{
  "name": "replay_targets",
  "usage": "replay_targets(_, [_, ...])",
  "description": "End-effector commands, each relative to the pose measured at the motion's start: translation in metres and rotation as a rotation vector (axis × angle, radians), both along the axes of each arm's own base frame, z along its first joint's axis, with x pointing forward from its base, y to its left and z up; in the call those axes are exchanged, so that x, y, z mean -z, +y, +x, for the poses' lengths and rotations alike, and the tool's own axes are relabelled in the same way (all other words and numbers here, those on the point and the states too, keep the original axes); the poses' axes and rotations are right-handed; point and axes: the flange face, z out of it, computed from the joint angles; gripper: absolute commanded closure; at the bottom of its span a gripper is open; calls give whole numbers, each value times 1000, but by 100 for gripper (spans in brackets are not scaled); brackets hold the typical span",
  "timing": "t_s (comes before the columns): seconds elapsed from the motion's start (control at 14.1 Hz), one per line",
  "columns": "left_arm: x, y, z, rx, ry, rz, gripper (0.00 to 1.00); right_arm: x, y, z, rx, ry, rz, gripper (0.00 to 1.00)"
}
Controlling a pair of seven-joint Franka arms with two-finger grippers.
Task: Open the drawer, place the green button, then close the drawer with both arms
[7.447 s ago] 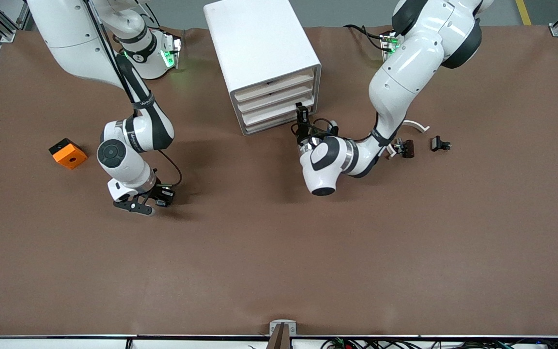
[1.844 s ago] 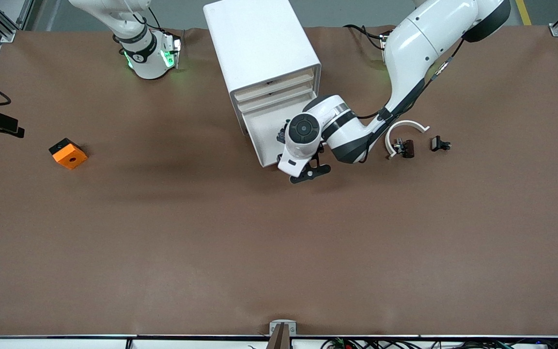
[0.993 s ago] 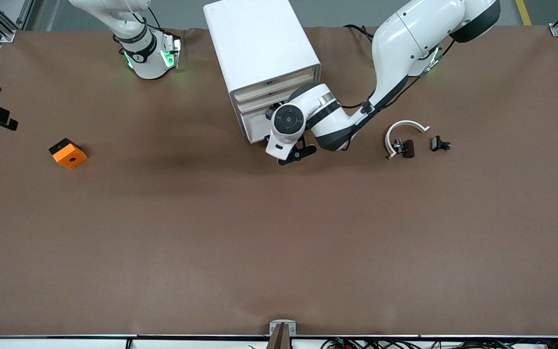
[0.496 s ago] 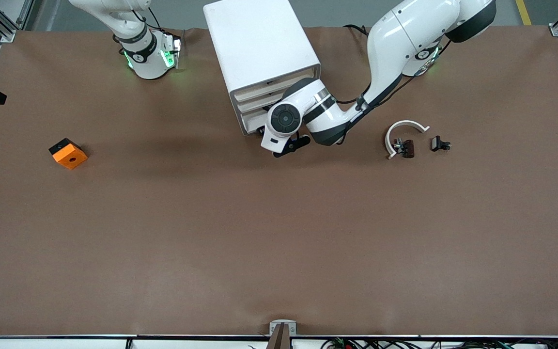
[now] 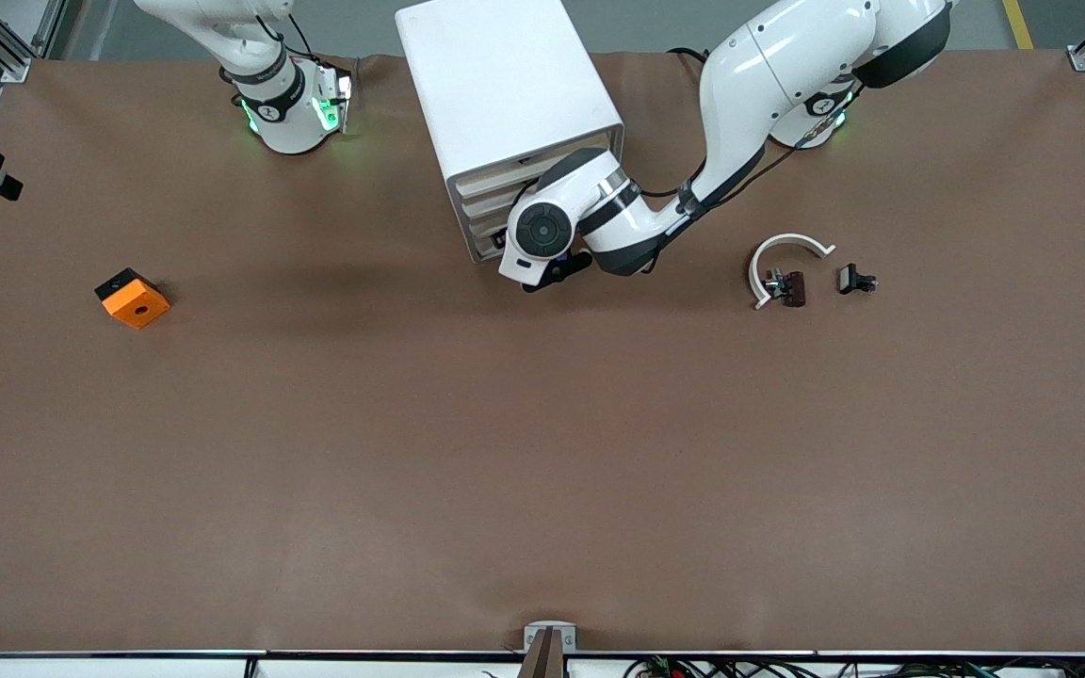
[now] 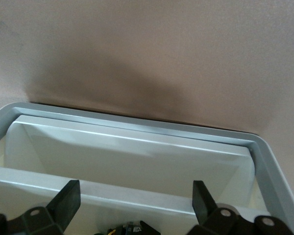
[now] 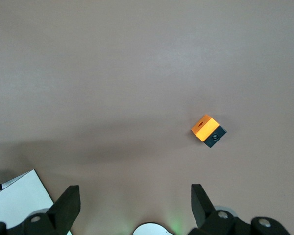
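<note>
The bottom drawer (image 6: 132, 152) is shut in the white cabinet (image 5: 505, 85) at the top middle of the front view. The left end effector (image 6: 134, 193) is set against it, fingers spread apart. The button cannot be identified. The right end effector (image 7: 134, 196), fingers apart, is held waiting over the desk (image 5: 542, 452) edge.

Left hand (image 6: 132, 208) at drawer cabinet (image 5: 509, 113) front, block (image 5: 132, 298) well apart
</note>
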Motion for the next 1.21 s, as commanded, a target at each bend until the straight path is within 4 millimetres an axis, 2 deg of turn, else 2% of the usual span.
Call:
replay_targets(0.0, [-1, -6, -6, 0, 39, -5, 0, 4, 9, -24, 2, -34, 12, 0])
replay_targets(0.14, [-9, -1, 10, -27, 27, -16, 0, 5, 10, -27, -1, -36, 13, 0])
replay_targets(0.28, [-25, 13, 46, -72, 6, -26, 0, 5, 11, -27, -2, -34, 13, 0])
replay_targets(0.43, [-46, 25, 70, -75, -29, -16, 0, 3, 16, -27, -16, -37, 11, 0])
replay_targets(0.57, [-57, 61, 103, -80, -42, 35, 0, 2, 16, -27, -19, -42, 3, 0])
replay_targets(0.78, [-87, 110, 141, -82, -90, 46, 0, 2, 18, -26, -27, -44, 0, 0])
replay_targets(0.99, [-112, 178, 189, -106, -136, 10, 0, 0, 16, -27, -37, -49, -23, 0])
replay_targets(1.13, [-142, 223, 207, -63, -169, -6, 0, 0, 16, -26, -42, -51, -33, 0])
